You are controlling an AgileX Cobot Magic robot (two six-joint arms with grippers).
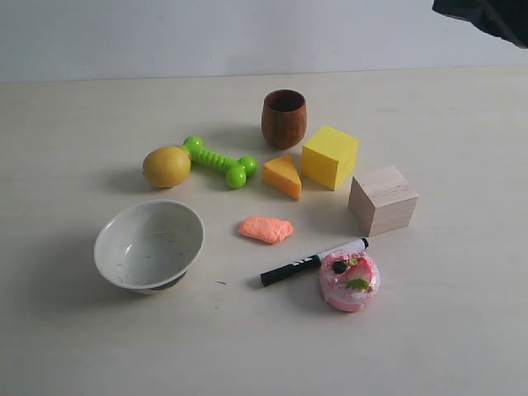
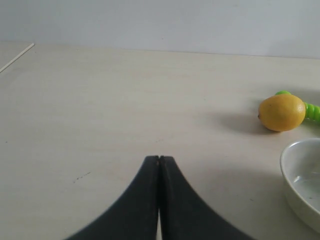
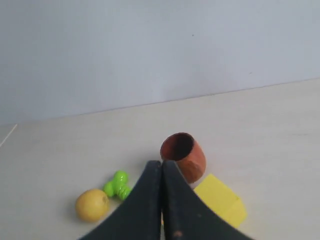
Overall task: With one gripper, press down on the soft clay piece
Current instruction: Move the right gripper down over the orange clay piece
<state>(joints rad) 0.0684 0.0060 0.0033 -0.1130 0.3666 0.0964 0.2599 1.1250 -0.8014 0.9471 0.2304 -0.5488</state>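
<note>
The clay piece [image 1: 266, 229] is a flat, doughy, salmon-orange lump lying mid-surface [image 1: 74, 346], with the bowl [image 1: 148, 245] at its eight o'clock and the marker [image 1: 313, 261] at four. It is out of both wrist views. The left tool [image 2: 159, 159] has its fingers pressed together, and so does the right tool [image 3: 162, 162], which partly covers the wooden cup [image 3: 187, 155]. From outside only a dark scrap of arm [image 1: 487, 15] shows, cut off at two o'clock, well apart from the clay.

Above the soft clay piece [image 1: 266, 229] all open; cheese wedge [image 1: 285, 176], marker [image 1: 313, 261] near, apart
</note>
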